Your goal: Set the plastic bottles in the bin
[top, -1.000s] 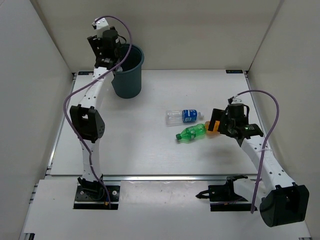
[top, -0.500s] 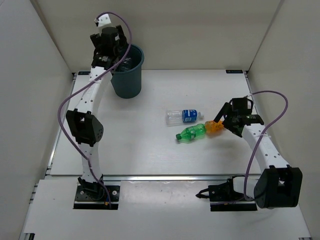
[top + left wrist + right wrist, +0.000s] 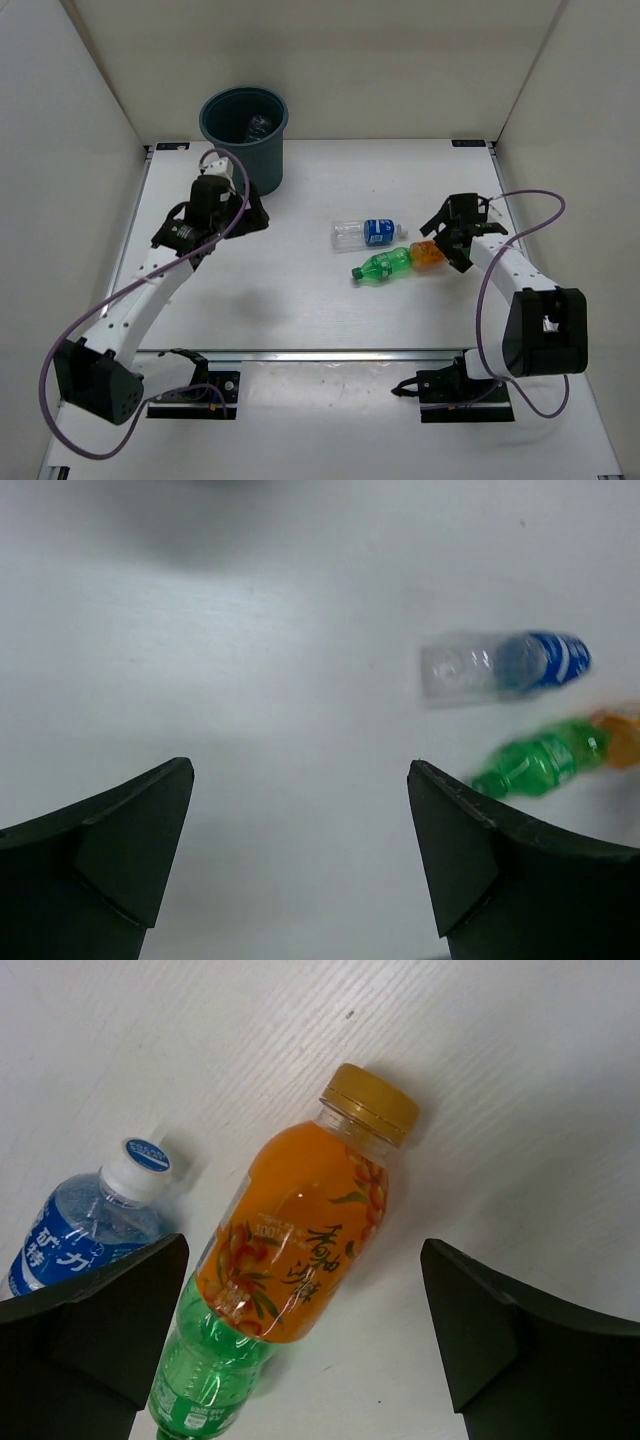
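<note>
Lying on its side between the wide-spread fingers of the right gripper [image 3: 444, 242] and touched by neither, the orange bottle [image 3: 300, 1250] points its yellow cap toward the wrist; its base end meets the green bottle [image 3: 205, 1380], and the clear bottle with the blue label [image 3: 85, 1225] lies just off the gripper's left finger. Only the right wrist view gives the orange label's print. Only the top view shows the bin [image 3: 255, 165], standing just beyond the left gripper [image 3: 300, 770] with a clear bottle [image 3: 258, 124] inside. The left wrist view shows that gripper's jaws apart and empty over the bare table [image 3: 300, 300], with the three bottles blurred ahead and to its right, well apart from it.
</note>
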Controlling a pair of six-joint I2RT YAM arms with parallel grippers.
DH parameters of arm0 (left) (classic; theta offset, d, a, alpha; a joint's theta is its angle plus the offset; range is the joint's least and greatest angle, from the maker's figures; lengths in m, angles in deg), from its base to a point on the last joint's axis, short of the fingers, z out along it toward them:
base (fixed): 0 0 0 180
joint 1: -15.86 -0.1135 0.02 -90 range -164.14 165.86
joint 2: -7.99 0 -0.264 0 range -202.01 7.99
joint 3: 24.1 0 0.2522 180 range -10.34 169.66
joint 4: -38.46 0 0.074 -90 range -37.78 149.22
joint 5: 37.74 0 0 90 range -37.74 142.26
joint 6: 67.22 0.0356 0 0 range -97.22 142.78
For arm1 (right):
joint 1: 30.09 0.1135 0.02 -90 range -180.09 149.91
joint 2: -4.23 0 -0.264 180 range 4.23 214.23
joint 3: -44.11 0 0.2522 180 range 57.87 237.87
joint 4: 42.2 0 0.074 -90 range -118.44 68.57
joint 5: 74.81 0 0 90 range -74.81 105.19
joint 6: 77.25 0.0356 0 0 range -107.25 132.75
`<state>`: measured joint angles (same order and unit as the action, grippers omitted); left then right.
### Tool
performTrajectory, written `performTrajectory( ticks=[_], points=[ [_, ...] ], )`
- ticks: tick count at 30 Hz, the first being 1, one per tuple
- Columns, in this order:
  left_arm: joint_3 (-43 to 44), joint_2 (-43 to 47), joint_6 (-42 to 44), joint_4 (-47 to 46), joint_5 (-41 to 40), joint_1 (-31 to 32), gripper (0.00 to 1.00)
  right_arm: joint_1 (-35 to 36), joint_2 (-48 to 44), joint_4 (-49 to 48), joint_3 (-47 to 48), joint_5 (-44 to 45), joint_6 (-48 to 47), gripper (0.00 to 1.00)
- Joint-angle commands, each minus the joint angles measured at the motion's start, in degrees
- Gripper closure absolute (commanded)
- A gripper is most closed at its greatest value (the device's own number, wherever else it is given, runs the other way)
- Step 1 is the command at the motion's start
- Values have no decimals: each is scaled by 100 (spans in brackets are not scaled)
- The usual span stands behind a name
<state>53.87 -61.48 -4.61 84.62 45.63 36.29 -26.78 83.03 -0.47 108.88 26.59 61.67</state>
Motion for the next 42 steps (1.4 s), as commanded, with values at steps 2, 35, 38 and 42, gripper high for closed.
performTrajectory(
  ticks=[2,35,38,42],
  points=[
    [-354,785,-301,371,434,471,1,-50,222,-590,-327,-128,468,1],
    [-963,163,-1962,-3028,3160,989,2,1469,-1359,-2401,-416,-4558,-3971,86],
    [-709,-206,-1866,-2986,2563,1201,1,1953,-1368,-2970,-460,-4980,-3760,87],
    [-576,-321,-1804,-2977,1545,1534,1,2059,-1167,-3587,-486,-5498,-3276,91]
  ],
)
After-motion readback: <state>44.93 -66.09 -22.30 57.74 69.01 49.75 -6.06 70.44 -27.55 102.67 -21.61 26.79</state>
